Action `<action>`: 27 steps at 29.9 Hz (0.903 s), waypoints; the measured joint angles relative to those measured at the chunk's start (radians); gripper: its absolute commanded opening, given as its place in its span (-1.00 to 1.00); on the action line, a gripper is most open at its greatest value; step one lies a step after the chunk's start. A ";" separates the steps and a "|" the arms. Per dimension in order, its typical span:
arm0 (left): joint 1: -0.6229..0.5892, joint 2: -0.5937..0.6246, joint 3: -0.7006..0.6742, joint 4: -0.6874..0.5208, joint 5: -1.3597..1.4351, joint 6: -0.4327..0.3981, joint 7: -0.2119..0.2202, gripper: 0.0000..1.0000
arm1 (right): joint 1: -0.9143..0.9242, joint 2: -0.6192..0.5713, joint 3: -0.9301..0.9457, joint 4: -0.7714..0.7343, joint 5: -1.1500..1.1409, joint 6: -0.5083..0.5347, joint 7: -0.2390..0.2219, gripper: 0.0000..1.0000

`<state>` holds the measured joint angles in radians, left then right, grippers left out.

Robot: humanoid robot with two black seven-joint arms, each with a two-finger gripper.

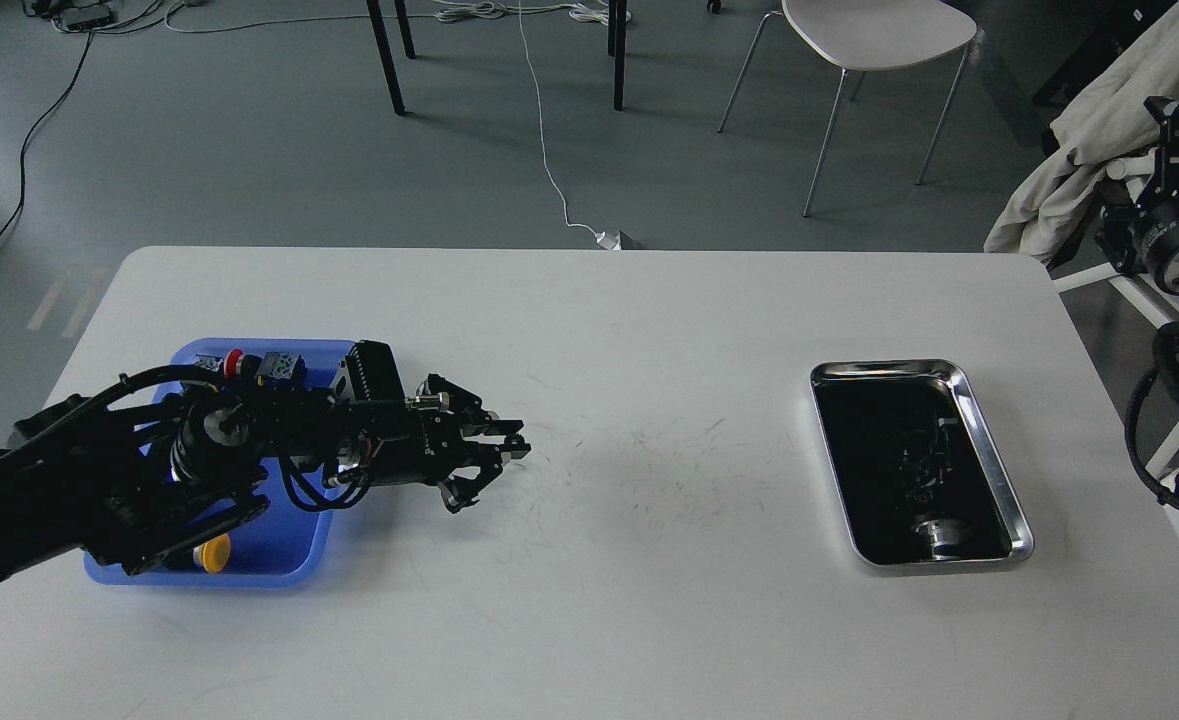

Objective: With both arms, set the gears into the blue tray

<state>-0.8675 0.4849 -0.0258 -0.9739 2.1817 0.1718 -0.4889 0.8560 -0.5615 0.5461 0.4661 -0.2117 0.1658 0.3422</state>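
The blue tray point(294, 545) lies at the table's left side, largely covered by my left arm. My left gripper point(494, 473) hovers just right of the tray over bare table, its two fingers nearly closed with nothing visible between them. No gears can be made out anywhere; the steel tray's dark interior could be hiding them. My right arm stays at the far right edge, off the table, and its gripper point(1171, 125) is a dark shape whose fingers I cannot tell apart.
A shiny steel tray point(994, 460) with a dark interior sits on the right of the white table point(649, 330). In the blue tray are a red push-button point(234, 362) and a yellow one point(215, 552). A chair and cables lie beyond the table.
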 measured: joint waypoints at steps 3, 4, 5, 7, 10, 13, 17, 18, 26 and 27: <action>-0.029 0.045 0.000 -0.010 0.000 -0.002 0.000 -0.86 | 0.000 0.001 0.000 0.000 0.000 0.000 0.000 0.89; -0.035 0.058 -0.001 -0.012 0.000 -0.002 0.000 -0.86 | 0.000 0.001 0.000 0.001 0.000 0.000 0.000 0.89; -0.040 0.075 -0.001 -0.015 0.000 -0.003 0.000 -0.86 | 0.000 0.001 0.000 0.001 0.000 0.000 0.000 0.89; -0.050 0.112 -0.001 -0.018 0.000 -0.002 0.000 -0.86 | 0.000 0.001 0.000 0.001 0.001 0.002 0.000 0.89; -0.052 0.166 -0.001 -0.019 0.000 -0.002 0.000 -0.86 | 0.000 0.006 0.000 0.001 0.001 0.004 0.000 0.89; -0.047 0.225 0.001 -0.016 -0.002 -0.001 0.000 -0.86 | 0.000 0.011 -0.001 0.001 0.001 0.005 0.000 0.89; -0.039 0.294 0.002 -0.012 -0.050 0.001 0.000 -0.86 | 0.000 0.012 -0.001 0.002 0.000 0.006 0.000 0.89; -0.037 0.308 0.002 -0.010 -0.060 0.001 0.000 -0.86 | 0.000 0.012 -0.001 0.001 -0.001 0.006 0.000 0.89; 0.036 0.392 0.002 -0.016 -0.075 0.028 0.000 -0.86 | 0.000 0.020 -0.002 0.002 -0.008 0.009 0.000 0.89; 0.047 0.394 0.001 -0.016 -0.075 0.032 0.000 -0.86 | 0.000 0.021 -0.002 0.002 -0.009 0.009 0.000 0.89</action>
<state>-0.8207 0.8791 -0.0246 -0.9900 2.1064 0.2037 -0.4887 0.8559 -0.5403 0.5445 0.4680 -0.2205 0.1748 0.3422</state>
